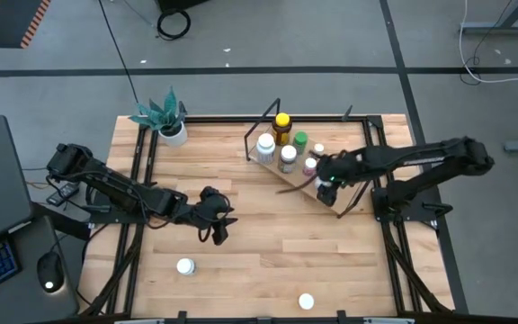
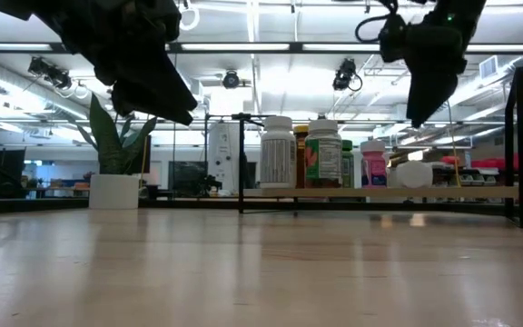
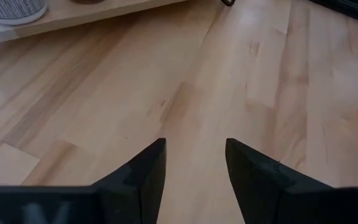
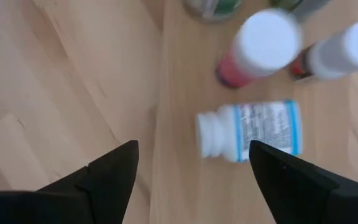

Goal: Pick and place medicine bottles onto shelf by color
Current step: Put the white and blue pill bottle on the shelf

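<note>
The shelf [image 1: 297, 186] stands at the far right of the table and holds several medicine bottles. Among them are an amber one with a yellow cap [image 1: 281, 125], a green-capped one [image 1: 300, 140] and a pinkish one [image 4: 258, 47]. These stand upright on their bases. A white bottle [image 4: 252, 131] lies on its side on the shelf board. Two more white-capped bottles [image 1: 184, 265] [image 1: 306, 301] stand on the table near its front edge. My right gripper [image 4: 194, 146] hovers open above the lying bottle and touches nothing. My left gripper [image 3: 194, 144] hangs open over bare table at mid-left.
A white pot with a green plant [image 1: 171, 126] stands at the far left corner. The shelf's black wire frame [image 1: 263, 117] rises on either side of the bottles. Bare wooden tabletop [image 1: 268, 252] stretches between the two arms.
</note>
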